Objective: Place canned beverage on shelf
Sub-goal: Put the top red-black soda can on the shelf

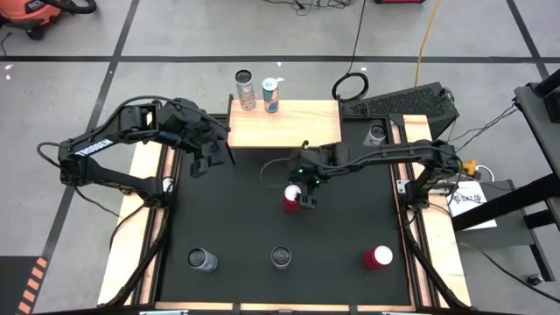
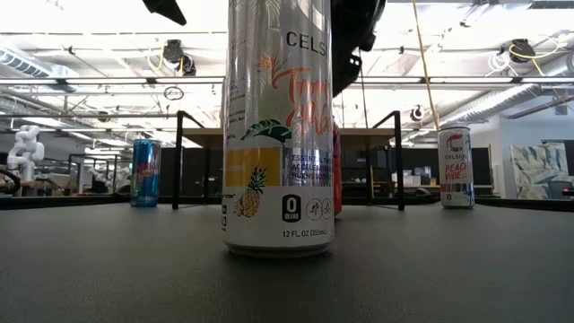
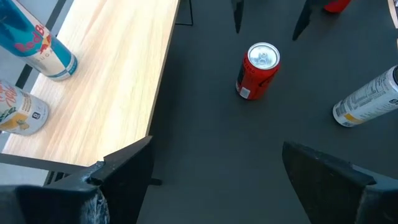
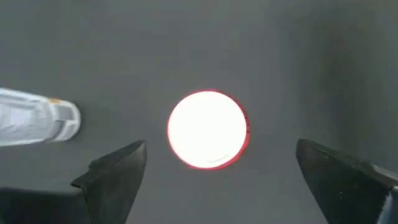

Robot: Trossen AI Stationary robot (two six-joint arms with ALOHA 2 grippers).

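A red can [image 1: 290, 192] stands upright on the black mat [image 1: 227, 219], just in front of the shelf. My right gripper [image 1: 297, 200] hangs open over it. In the right wrist view the can's bright top [image 4: 207, 129] shows between the two spread fingers, with the gripper [image 4: 221, 165] apart from it. The shelf [image 1: 297, 124] is a light-wood board at the mat's far edge. A white can [image 1: 245, 90] and a blue can [image 1: 271, 94] stand at its far left corner. My left gripper [image 1: 208, 161] waits open beside the shelf's left end.
Three more cans stand near the mat's front edge: one at the left [image 1: 202, 260], one in the middle [image 1: 281, 256] and a red one at the right [image 1: 378, 257]. Another can [image 1: 377, 134] stands right of the shelf. The board's middle and right [image 1: 315, 118] are bare.
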